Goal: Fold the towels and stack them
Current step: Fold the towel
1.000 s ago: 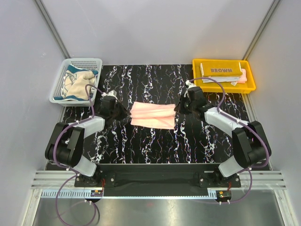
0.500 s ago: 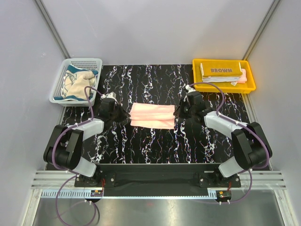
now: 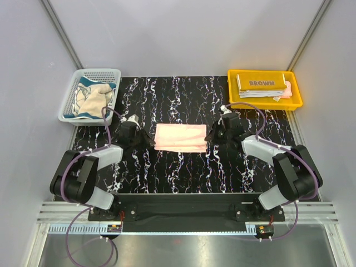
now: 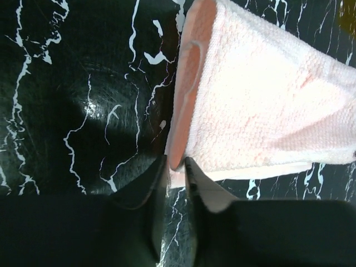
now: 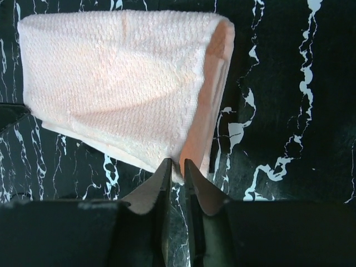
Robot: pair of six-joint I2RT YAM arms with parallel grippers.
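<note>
- Two grippers meet one folded pink towel (image 3: 179, 137), which lies flat at the middle of the black marbled table (image 3: 183, 172), with one gripper at each short end.
- Left gripper (image 4: 175, 167): low at the towel's left end. Its fingers stand a narrow gap apart with the folded edge reaching in between the tips; whether they pinch it I cannot tell.
- Right gripper (image 5: 177, 167): low at the towel's right end. Its fingers are likewise only slightly parted, a corner of the fold sits in the gap, and the grip is unclear.
- White mesh basket (image 3: 69, 94), far left corner: a crumpled cream-teal towel (image 3: 92, 97) lies inside.
- Yellow tray (image 3: 233, 97), far right corner: it holds a folded stack, topped by the towel lettered "BROWN" (image 3: 261, 83).
</note>
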